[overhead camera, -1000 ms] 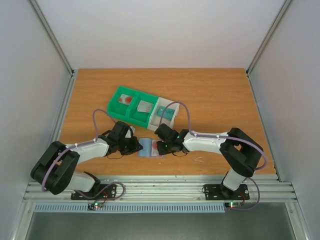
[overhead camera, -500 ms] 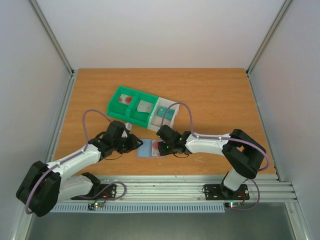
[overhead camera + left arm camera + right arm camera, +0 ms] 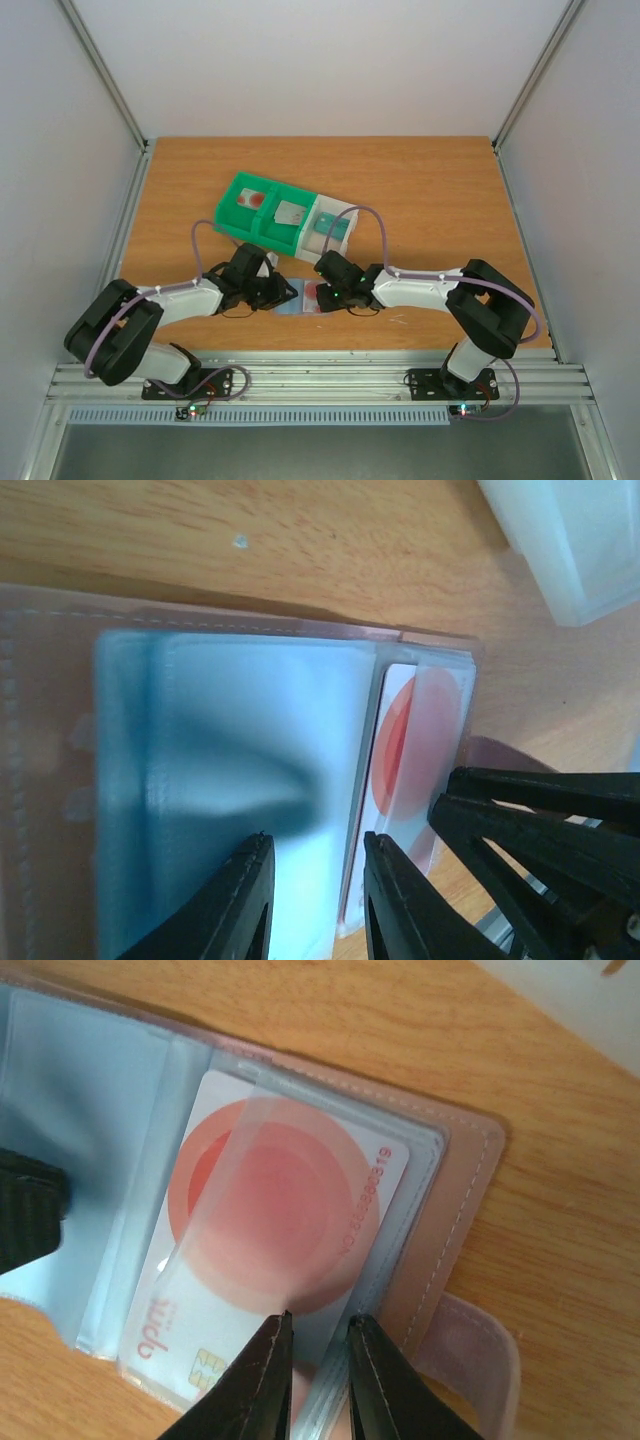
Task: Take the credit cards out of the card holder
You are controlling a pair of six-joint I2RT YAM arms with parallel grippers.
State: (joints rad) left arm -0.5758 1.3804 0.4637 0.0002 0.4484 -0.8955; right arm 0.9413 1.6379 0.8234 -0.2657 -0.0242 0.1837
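Observation:
The card holder [image 3: 293,299] lies open flat near the table's front, pale blue inside with a mauve border [image 3: 462,1210]. A white credit card with red-pink circles [image 3: 270,1200] sits in its right half under a clear sleeve, and it also shows in the left wrist view [image 3: 400,750]. My left gripper [image 3: 317,840] stands open over the blue left half [image 3: 250,710], its tips down at the pocket with nothing pinched. My right gripper [image 3: 320,1317] is open only a narrow gap, with its tips on the card's sleeved near edge. In the top view the left gripper [image 3: 281,293] and the right gripper [image 3: 326,297] flank the holder.
A green-and-white three-compartment tray [image 3: 237,226] stands just behind the holder, with a card in each green bay and a teal item in the white one. Its white corner [image 3: 570,540] shows close by. The table's front edge and metal rail run in front of the grippers.
My left arm swung out to the left, then came back onto the holder's left half with its jaws wider apart. The right gripper narrowed slightly and barely moved.

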